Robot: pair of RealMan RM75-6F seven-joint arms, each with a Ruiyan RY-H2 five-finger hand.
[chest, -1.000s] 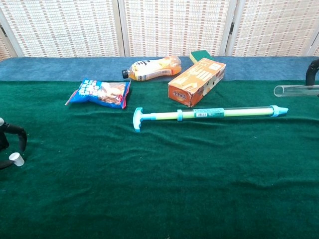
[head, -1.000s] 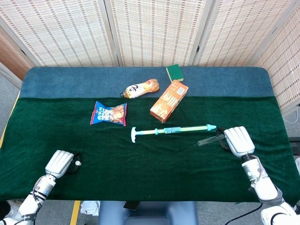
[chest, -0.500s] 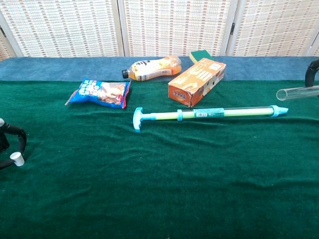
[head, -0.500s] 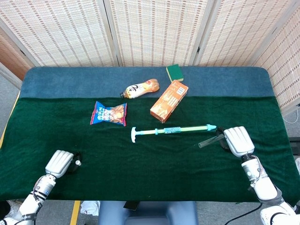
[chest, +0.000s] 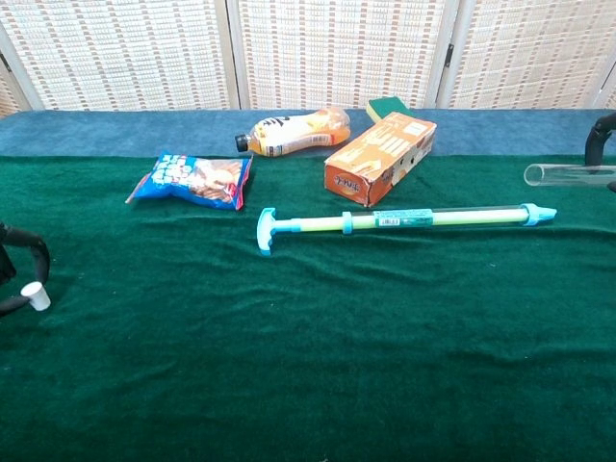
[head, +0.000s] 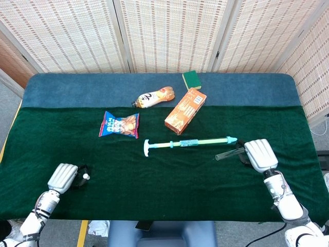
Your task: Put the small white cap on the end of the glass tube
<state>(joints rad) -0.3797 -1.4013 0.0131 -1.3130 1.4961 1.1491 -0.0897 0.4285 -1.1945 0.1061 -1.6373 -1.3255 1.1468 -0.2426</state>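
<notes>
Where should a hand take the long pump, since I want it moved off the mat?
Grip the long pump around its bare green shaft, between the T-handle and the labelled sleeve, coming straight down from above. It lies flat, left to right, with open mat on both long sides, so fingers can close across it.

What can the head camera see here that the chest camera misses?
Only the head view shows the pale backs of the left hand and right hand, and the table's near edge. Both views show the glass tube's open end. Both show the small white cap, water pump toy, orange box, bottle and snack bag.
</notes>
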